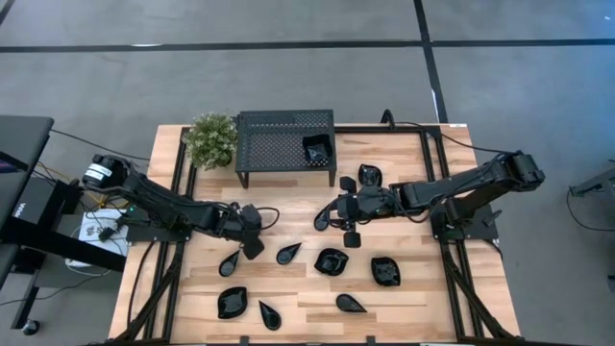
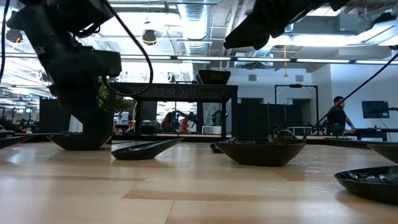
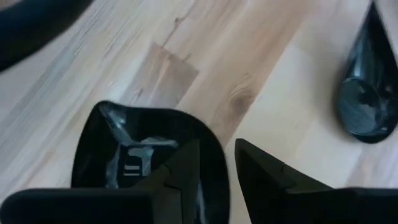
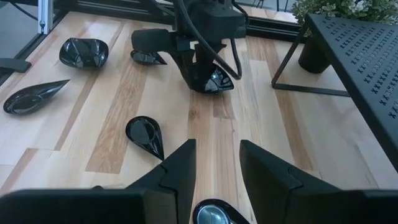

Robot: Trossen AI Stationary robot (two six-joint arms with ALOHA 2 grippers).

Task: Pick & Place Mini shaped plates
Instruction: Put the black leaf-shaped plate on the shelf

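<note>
Left gripper [image 3: 214, 171] part open astride rim of squarish plate [image 3: 134, 149] at table centre-left, plate partly hidden by fingers, right gripper [image 4: 217, 162] parted and empty mid-frame, rack [image 1: 284, 135] holding one plate [image 1: 316, 147], other plates [image 1: 332, 260] scattered below.

Mini shaped plates [image 1: 332, 260]: glossy black all over, no pattern, pale glints of reflected light on their rims; the squarish plate [image 3: 134, 152] seen from the left wrist mirrors grey-white highlights in its hollow.

Rack [image 1: 284, 136]: matte black metal, top sheet patterned with a regular grid of small perforations.

Potted plant [image 1: 211, 139]: mid-green foliage, speckled lighter at the leaf tips; dark pot [image 4: 313, 55].

Table [image 1: 307, 293]: light blond wood, boards alternating pale and honey tones, with fine brown grain streaks and a few small knots; black frame rails along the edges.

Arms [image 1: 168, 207]: dark grey to black.

Floor [image 1: 288, 67]: plain grey, crossed by thin black lines.
</note>
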